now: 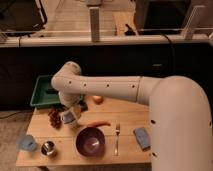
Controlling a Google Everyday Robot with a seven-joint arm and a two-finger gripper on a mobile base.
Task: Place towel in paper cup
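Wooden counter (pixel 129 114) carries the towel (pixel 141 137) at lower right beside the fork (pixel 116 139), likely soft, light and floppy, best pinched at an edge fold; the claw (pixel 70 118), grip state unclear, hangs centre-left.

Extends a white arm (pixel 115 91) leftward from the bulky body (pixel 176 125) at lower right, bends sharply downward at the rounded joint (pixel 67 79), hangs the end effector (pixel 70 117) low over the left part of the bench (pixel 131 111).

Towel (pixel 142 138) folded flat, far from tool (pixel 70 118)
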